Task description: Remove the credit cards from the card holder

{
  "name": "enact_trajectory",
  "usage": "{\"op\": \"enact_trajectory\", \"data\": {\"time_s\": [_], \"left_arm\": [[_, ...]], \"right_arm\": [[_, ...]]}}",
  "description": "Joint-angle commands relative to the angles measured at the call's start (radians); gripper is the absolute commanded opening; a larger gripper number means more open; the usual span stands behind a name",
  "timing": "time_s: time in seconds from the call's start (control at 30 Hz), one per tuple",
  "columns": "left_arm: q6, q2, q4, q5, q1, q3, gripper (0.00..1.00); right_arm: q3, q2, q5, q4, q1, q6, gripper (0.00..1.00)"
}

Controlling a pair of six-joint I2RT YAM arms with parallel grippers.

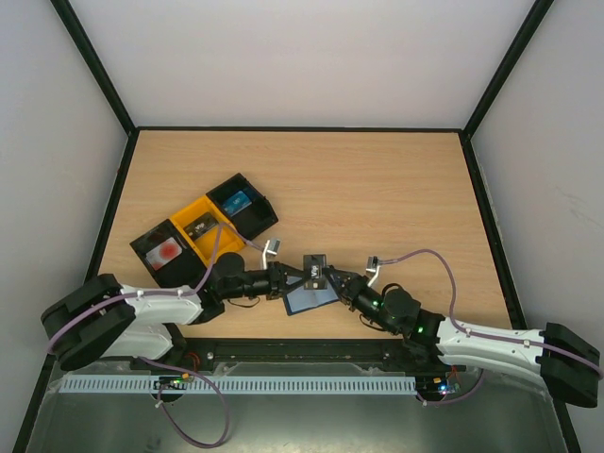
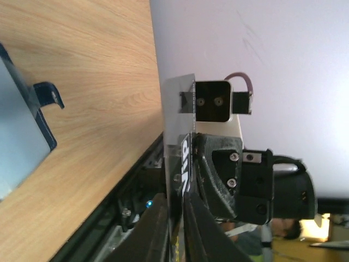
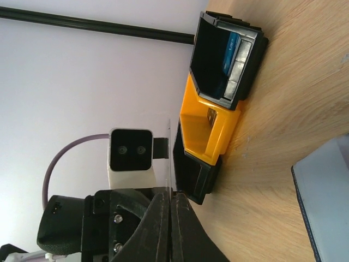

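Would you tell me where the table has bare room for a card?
Free: the far table strip behind the trays, and the right side beyond the holder. Crowded: near centre, where left gripper and right gripper meet on a card.

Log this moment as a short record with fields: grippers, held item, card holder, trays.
left gripper: closed on one end of the card
right gripper: shut on the same card, opposite end
card: off the table, between both grippers
card holder: lying open on the table, just below the card, ungripped
trays: three in a row, left side; one card in each
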Motion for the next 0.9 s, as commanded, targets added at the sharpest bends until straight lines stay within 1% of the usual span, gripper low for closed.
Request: {"op": "enact_trajectory", "data": {"time_s": [0.0, 0.03, 0.07, 0.17, 0.27, 0.4, 0.53, 0.6, 0.7, 0.87], "left_arm": [[-0.001, -0.008, 0.080, 0.001, -0.005, -0.027, 0.06], [0.001, -0.010, 0.080, -0.001, -0.004, -0.032, 0.03], [0.004, -0.014, 0.077, -0.001, -0.003, -0.036, 0.03], [0.015, -0.026, 0.077, 0.016, -0.002, -0.048, 0.03], [0.065, -0.054, 0.031, 0.058, 0.000, -0.041, 0.03], [0.200, -0.118, -0.167, 0.121, 0.001, -0.004, 0.03], [0.307, -0.176, -0.352, 0.187, 0.001, 0.033, 0.03], [0.344, -0.206, -0.420, 0.216, 0.001, 0.044, 0.03], [0.376, -0.252, -0.476, 0.246, 0.001, 0.043, 0.03], [0.424, -0.287, -0.542, 0.303, 0.000, 0.064, 0.03]], "right_arm": [[-0.015, 0.006, -0.022, 0.006, -0.002, -0.017, 0.03], [-0.017, 0.005, -0.031, -0.008, -0.004, -0.030, 0.05], [-0.018, 0.001, -0.042, -0.019, -0.004, -0.043, 0.08], [-0.018, -0.034, -0.079, -0.072, -0.003, -0.104, 0.23], [0.009, -0.100, -0.086, -0.199, -0.004, -0.175, 0.31], [0.069, -0.205, -0.097, -0.370, -0.003, -0.284, 0.37], [0.176, -0.275, -0.093, -0.580, -0.005, -0.427, 0.42], [0.238, -0.281, -0.089, -0.679, -0.003, -0.492, 0.45], [0.318, -0.270, -0.115, -0.790, -0.005, -0.568, 0.48], [0.407, -0.187, -0.233, -0.866, -0.004, -0.651, 0.48]]}}
